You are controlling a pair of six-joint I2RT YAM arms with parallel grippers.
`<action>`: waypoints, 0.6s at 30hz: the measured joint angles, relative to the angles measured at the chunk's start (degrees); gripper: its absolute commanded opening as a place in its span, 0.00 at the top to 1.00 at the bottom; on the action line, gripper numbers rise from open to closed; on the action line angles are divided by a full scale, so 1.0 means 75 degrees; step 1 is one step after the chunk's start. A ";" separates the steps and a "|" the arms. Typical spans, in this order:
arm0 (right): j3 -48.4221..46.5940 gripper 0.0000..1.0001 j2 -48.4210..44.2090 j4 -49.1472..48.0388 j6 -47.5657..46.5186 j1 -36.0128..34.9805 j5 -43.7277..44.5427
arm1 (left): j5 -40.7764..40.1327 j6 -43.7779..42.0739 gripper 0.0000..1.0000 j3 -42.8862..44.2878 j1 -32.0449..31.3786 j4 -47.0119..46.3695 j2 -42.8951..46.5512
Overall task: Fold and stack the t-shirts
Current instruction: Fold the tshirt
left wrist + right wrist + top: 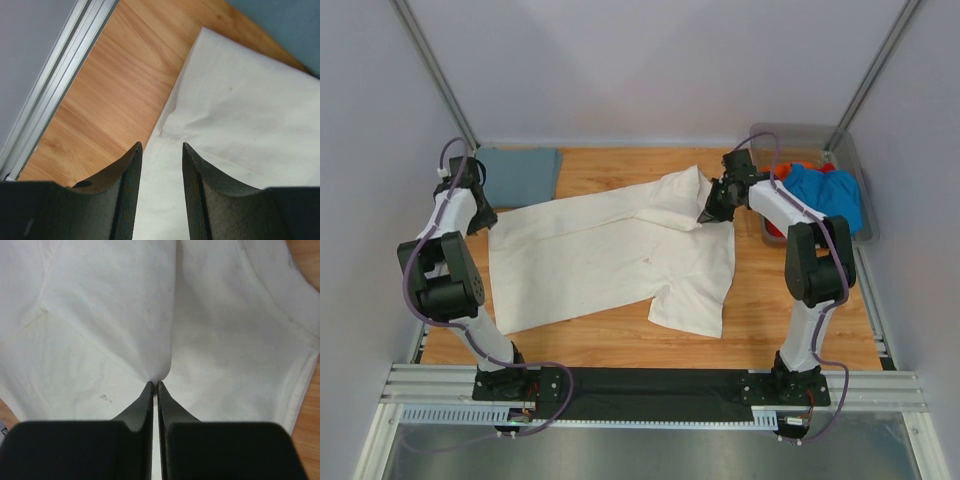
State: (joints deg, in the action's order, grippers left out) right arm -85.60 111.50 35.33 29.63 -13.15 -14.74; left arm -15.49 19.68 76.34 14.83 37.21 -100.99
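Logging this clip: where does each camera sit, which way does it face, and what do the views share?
Top external: fixed above and behind the robot, looking down over the table; left arm and right arm show, cream-white t-shirt between them.
Left wrist: on the left wrist, looking down past the open left gripper at the shirt's edge and bare wood.
Right wrist: on the right wrist, looking along the right gripper, shut on a pinch of that shirt.
Shared: all three see the cream-white t-shirt.

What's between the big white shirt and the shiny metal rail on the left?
Just bare wooden table. The left wrist view shows that strip running between the cream-white shirt and the metal rail, with nothing lying on it.
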 measured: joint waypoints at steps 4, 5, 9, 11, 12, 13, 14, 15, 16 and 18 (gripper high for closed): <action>0.0513 0.86 -0.0297 -0.0067 0.0323 -0.0003 -0.0114 | 0.0277 0.0149 0.56 0.0306 0.0006 0.0044 -0.0023; 0.0557 0.85 -0.0306 -0.0102 0.0469 -0.0003 -0.0122 | 0.0393 0.0169 0.56 0.0364 0.0006 0.0055 -0.0067; 0.0562 0.76 -0.0306 -0.0044 0.0612 0.0026 -0.0117 | 0.0836 0.0181 0.59 0.0501 0.0006 0.0032 -0.0425; 0.0507 0.55 -0.0306 0.0006 0.0571 0.0055 -0.0087 | 0.1003 0.0198 0.62 0.0498 0.0006 0.0041 -0.0629; 0.0417 0.49 -0.0300 0.0102 0.0487 0.0082 -0.0050 | 0.1072 0.0207 0.65 0.0498 0.0006 0.0035 -0.0740; 0.0239 0.39 -0.0262 0.0157 0.0414 0.0122 -0.0020 | 0.1148 0.0230 0.66 0.0498 0.0006 0.0038 -0.0842; -0.0044 0.36 -0.0181 0.0178 0.0338 0.0187 0.0009 | 0.1224 0.0242 0.67 0.0501 0.0006 0.0035 -0.0938; -0.0527 0.35 -0.0003 0.0256 0.0236 0.0268 0.0029 | 0.1276 0.0259 0.69 0.0510 0.0006 0.0038 -0.1037; -0.1221 0.33 0.0326 0.0280 0.0178 0.0376 0.0038 | 0.1349 0.0277 0.69 0.0539 0.0006 0.0052 -0.1151; -0.2873 0.31 0.1209 0.0157 0.0093 0.0597 0.0050 | 0.1466 0.0309 0.70 0.0659 0.0006 0.0041 -0.1370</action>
State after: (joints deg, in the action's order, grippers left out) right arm -107.15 120.57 36.51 30.33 -8.67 -14.37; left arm -4.49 22.00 81.28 14.87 37.52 -111.26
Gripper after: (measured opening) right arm 0.669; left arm 0.309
